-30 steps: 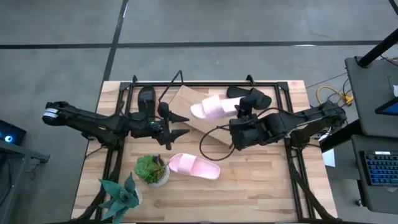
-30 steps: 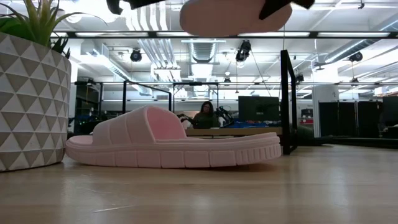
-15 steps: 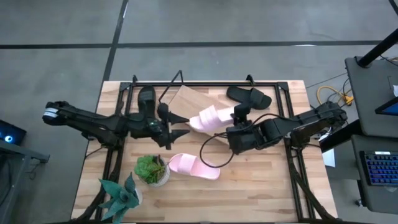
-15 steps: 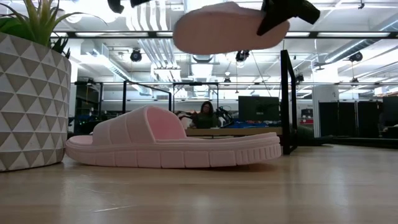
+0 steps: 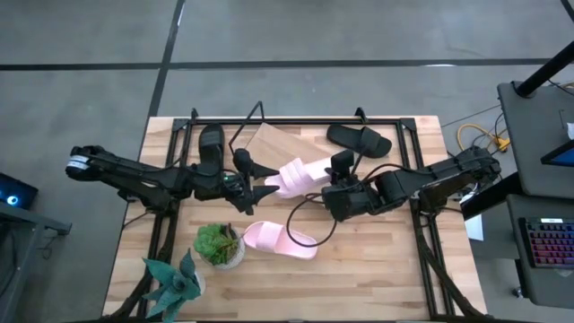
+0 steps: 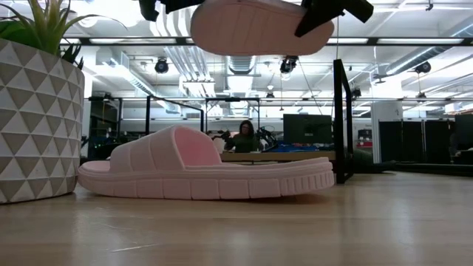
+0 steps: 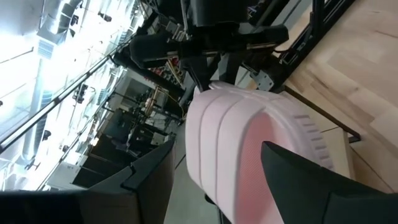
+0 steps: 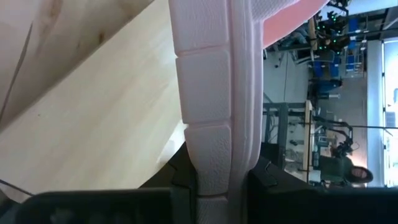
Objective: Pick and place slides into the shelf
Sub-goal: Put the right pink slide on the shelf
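Observation:
My right gripper (image 5: 334, 184) is shut on a pale pink slide (image 5: 300, 175), which hangs in the air near the shelf's light-wood board (image 5: 262, 144). The low view shows this slide (image 6: 255, 26) high up, its ribbed sole facing down. My left gripper (image 5: 269, 179) is open and level, one finger on each side of the slide's strap end (image 7: 230, 143); I cannot tell whether they touch. A second pink slide (image 5: 280, 240) rests on its sole on the table. Two black slides (image 5: 211, 144) (image 5: 359, 139) lie at the far side. My right gripper pinches the pink slide's heel end (image 8: 214, 168) between its two fingers, across the thickness of the sole. It comes from the table's right, slanting down, along the slide. The slide is lifted clear, its strap end toward my left gripper.
A potted plant in a triangle-patterned pot (image 6: 37, 111) stands at the near left (image 5: 218, 244), with another plant (image 5: 175, 278) beside it. The black wire frame (image 5: 296, 118) runs along the table's far edge. A cable (image 5: 305, 211) loops below my right arm.
My right gripper has sunk and drawn the pink slide off the shelf board toward the table's near edge and my left gripper. The slide has tipped, and its strap end now lies between the left fingers. The slide on the table has stayed put.

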You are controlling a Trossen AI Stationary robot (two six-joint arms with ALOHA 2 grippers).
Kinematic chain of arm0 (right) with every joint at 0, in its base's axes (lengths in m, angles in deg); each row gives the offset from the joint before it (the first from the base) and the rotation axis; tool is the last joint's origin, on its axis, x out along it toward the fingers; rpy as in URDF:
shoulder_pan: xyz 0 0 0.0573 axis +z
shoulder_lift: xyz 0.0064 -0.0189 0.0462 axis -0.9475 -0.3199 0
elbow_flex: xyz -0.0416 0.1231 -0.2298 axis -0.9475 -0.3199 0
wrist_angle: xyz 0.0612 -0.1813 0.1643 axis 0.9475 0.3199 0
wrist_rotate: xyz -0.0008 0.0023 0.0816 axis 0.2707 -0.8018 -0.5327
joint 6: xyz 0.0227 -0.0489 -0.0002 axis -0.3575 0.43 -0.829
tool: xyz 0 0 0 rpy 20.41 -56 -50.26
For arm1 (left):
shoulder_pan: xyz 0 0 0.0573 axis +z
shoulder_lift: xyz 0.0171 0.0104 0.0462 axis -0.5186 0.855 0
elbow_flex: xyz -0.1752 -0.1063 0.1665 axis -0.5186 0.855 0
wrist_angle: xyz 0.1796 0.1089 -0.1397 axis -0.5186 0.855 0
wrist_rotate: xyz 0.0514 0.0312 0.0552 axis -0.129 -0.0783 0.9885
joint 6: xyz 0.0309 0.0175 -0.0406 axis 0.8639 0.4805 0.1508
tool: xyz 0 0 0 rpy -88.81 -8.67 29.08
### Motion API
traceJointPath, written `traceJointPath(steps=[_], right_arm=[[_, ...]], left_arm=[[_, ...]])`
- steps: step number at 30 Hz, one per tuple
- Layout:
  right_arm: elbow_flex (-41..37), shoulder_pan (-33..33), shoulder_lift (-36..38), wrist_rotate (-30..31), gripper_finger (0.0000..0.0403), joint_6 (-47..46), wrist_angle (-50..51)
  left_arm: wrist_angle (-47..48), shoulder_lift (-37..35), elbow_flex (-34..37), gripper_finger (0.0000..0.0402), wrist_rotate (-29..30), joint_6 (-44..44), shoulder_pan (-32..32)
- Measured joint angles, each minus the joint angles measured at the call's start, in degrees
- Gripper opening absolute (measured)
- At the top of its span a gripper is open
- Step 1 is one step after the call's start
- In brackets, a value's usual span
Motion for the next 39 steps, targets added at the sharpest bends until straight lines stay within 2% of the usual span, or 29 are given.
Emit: traceJointPath(steps=[11, 22, 27, 39], right_arm=[[-0.02, -0.02, 0.00, 0.02, 0.0054, 6.42, -7.04], [-0.04, -0.17, 0.00, 0.41, 0.0054, 7.63, -9.48], [-0.04, -0.17, 0.03, 0.34, 0.0054, 7.49, -9.51], [-0.07, -0.17, 0.20, -0.49, 0.0053, 6.90, -9.26]], left_arm=[[-1.23, 1.97, 0.05, 0.0221, -0.17, -0.09, 0.24], [-4.92, 2.95, 0.09, 0.0213, 0.79, 0.14, 1.33], [-4.93, 3.74, -0.18, 0.0167, 0.77, 0.12, 1.54], [-4.64, 5.57, -2.57, 0.0010, 1.29, 2.87, 1.90]])
